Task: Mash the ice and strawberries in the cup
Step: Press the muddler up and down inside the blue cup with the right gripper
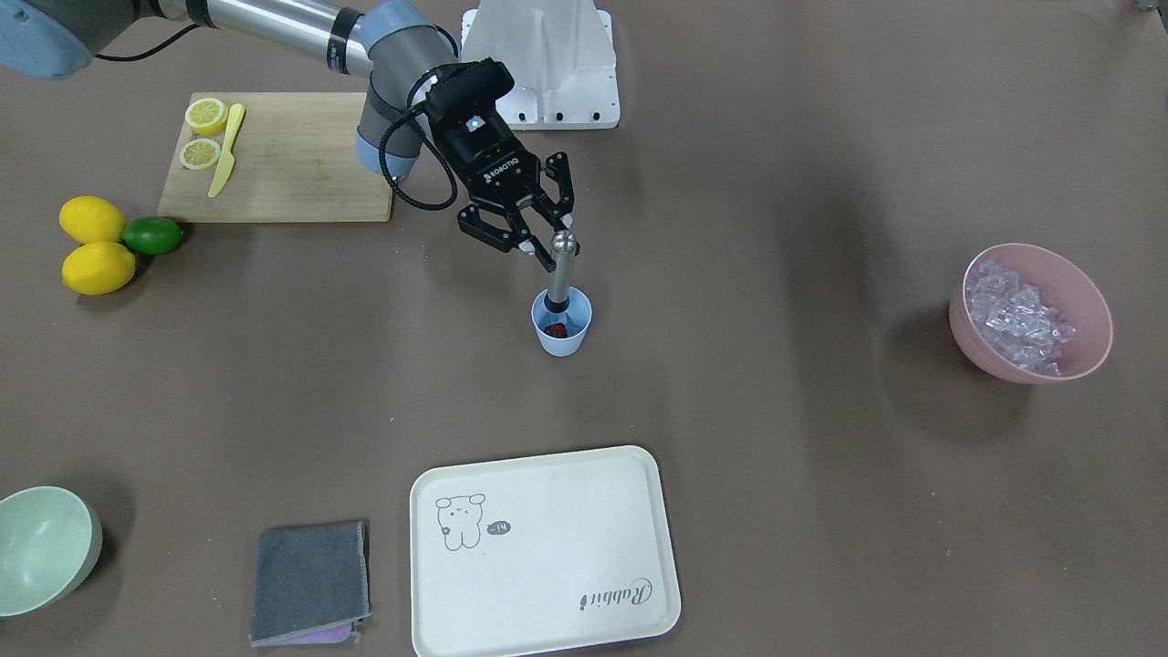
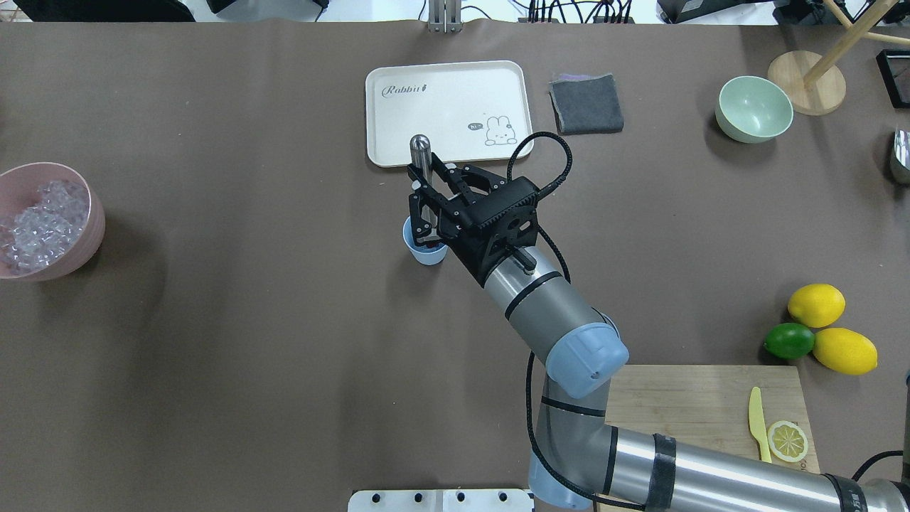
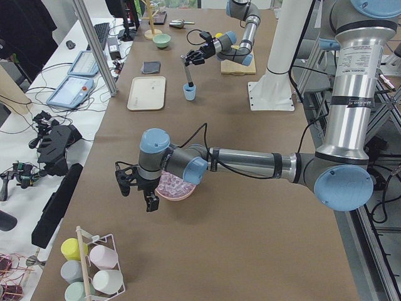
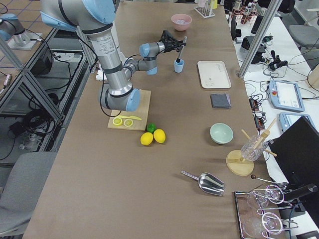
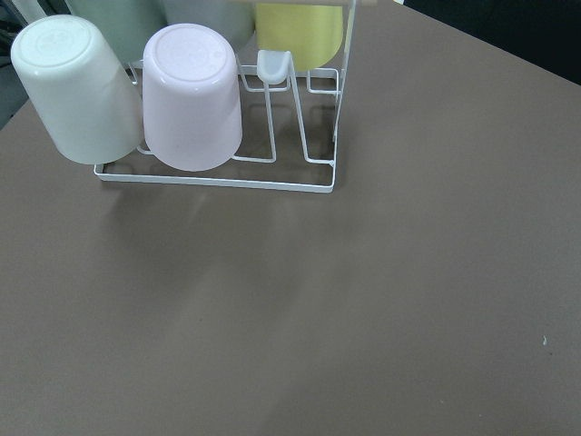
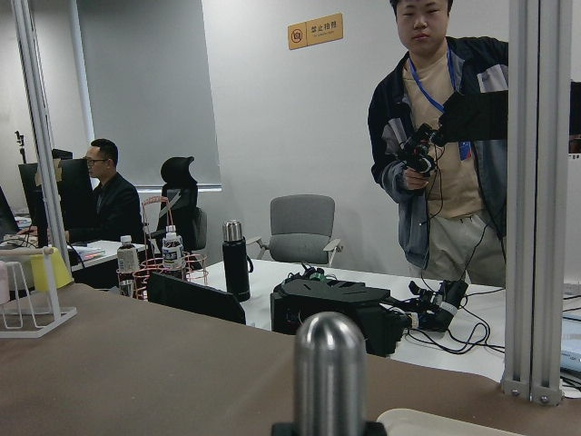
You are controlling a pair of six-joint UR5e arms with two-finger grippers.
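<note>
The light-blue cup (image 1: 561, 342) stands mid-table, and it also shows in the overhead view (image 2: 426, 254). A red strawberry (image 1: 554, 328) lies inside it. A metal muddler (image 1: 559, 278) stands in the cup, tilted a little. My right gripper (image 1: 557, 242) is shut on the muddler near its rounded top (image 6: 329, 372). The ice (image 1: 1017, 315) fills a pink bowl (image 1: 1090, 315); I cannot tell whether any ice is in the cup. My left gripper (image 3: 139, 188) hangs beside the pink bowl, seen only in the exterior left view; it is open.
A cutting board (image 1: 292, 173) holds two lemon halves and a yellow knife. Two lemons (image 1: 91, 246) and a lime (image 1: 152, 235) lie beside it. A white tray (image 1: 547, 547), a grey cloth (image 1: 310, 582) and a pale green bowl (image 1: 41, 547) sit along the far edge. A cup rack (image 5: 218, 173) stands by the left wrist.
</note>
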